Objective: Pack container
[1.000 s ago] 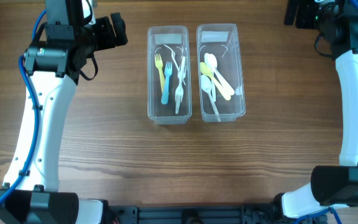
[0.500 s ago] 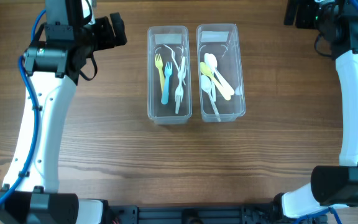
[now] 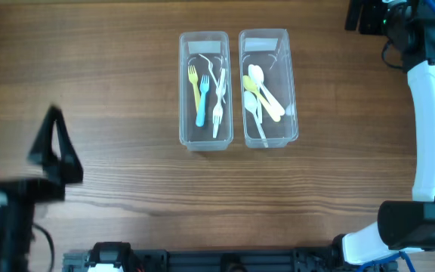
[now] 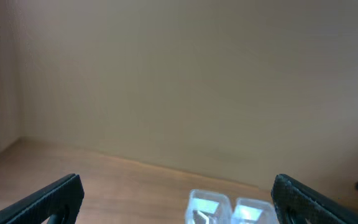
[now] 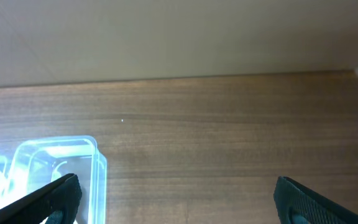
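Note:
Two clear plastic containers stand side by side at the table's far middle. The left container holds yellow, blue and white forks. The right container holds white and yellow spoons. My left arm is a dark blurred shape at the lower left, far from the containers. In the left wrist view the left gripper is open and empty, with both containers small and far off. My right gripper sits at the far right corner. In the right wrist view it is open and empty beside a container.
The bare wooden tabletop surrounds the containers. A plain beige wall rises behind the table's far edge. The right arm's white links run along the right side.
My left arm has swung from the far left beside the fork container down to the lower left, close under the camera. The right arm and containers have not moved.

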Robot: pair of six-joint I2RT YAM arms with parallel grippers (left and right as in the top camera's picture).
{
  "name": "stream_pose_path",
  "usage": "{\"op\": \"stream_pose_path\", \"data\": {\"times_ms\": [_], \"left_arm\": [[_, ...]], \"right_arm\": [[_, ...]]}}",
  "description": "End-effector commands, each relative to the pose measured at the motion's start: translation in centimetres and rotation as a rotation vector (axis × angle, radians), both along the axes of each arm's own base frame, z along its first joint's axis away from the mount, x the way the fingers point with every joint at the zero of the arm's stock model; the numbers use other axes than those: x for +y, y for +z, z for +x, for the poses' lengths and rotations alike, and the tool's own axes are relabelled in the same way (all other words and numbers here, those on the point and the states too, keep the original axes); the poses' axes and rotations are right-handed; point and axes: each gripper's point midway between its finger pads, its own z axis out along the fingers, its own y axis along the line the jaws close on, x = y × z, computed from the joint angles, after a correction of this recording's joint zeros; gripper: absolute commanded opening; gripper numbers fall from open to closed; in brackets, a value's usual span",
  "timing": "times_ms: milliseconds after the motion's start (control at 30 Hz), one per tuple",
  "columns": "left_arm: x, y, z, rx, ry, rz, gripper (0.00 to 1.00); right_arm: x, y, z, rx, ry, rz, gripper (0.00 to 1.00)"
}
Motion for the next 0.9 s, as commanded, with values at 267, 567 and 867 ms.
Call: {"op": "stream_pose_path", "data": {"times_ms": [267,567,867], "left_arm": [[-0.8,-18.1,3.3,-0.047,-0.052,0.011,1.0],[-2.6,-25.9,5.3,-0.071,-0.163,-0.055,1.0],[-2.6,-29.2,5.7,-0.021,-0.162,-0.068,1.0]], "right_arm": [[-0.5,-0.3,0.2,0.005,-0.015,-0.012,1.0],[-0.5,-0.3,0.2,0.005,-0.015,-0.013,1.0],[-0.5,-0.3,0.2,0.005,-0.015,-0.013,0.99]]}}
